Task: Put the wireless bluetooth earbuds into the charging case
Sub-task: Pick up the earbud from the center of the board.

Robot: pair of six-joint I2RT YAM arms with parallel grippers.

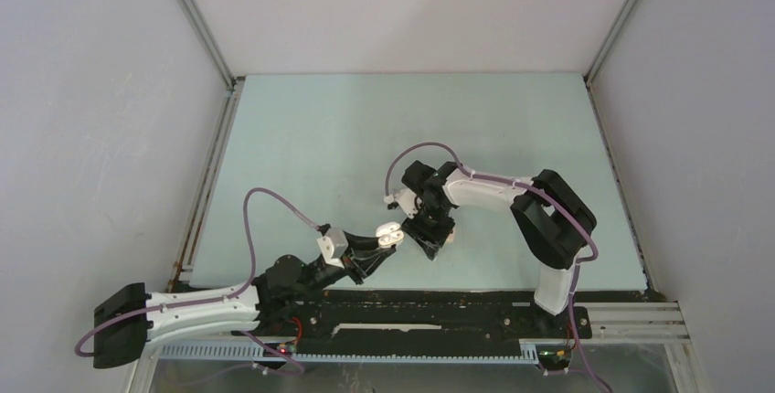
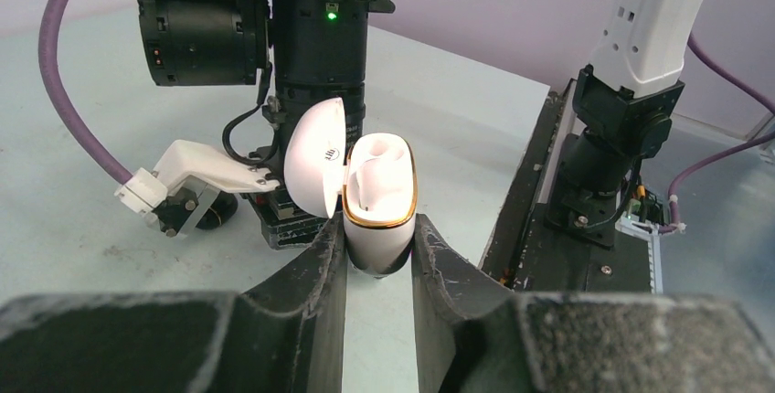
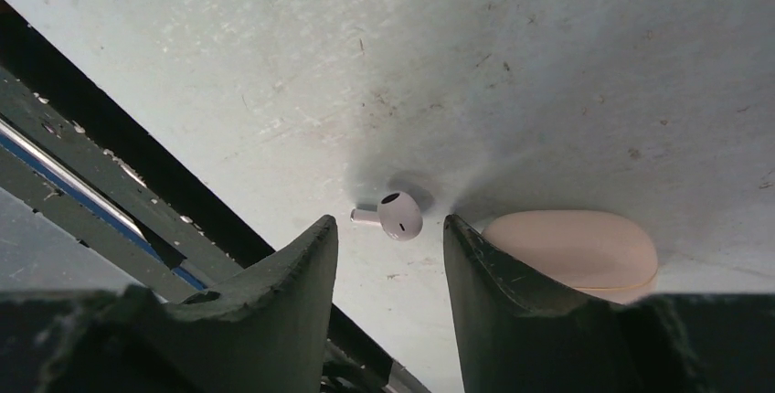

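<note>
Glossy gold-rimmed charging case (image 2: 379, 245) tight in left claw (image 2: 379, 227); right claw (image 3: 388, 225) half-wide over smooth earbud (image 3: 399, 215).

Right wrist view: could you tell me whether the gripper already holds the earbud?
No, the earbud lies on the table between the fingers of the right gripper, untouched.

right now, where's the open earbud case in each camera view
top view: open case just below centre, held by the left hand.
left wrist: dead centre, clamped between the fingers.
right wrist: pale rounded shape at lower right is another object, open case not in view.
shared landmark: black rail along the table's near edge, in all three.
</note>
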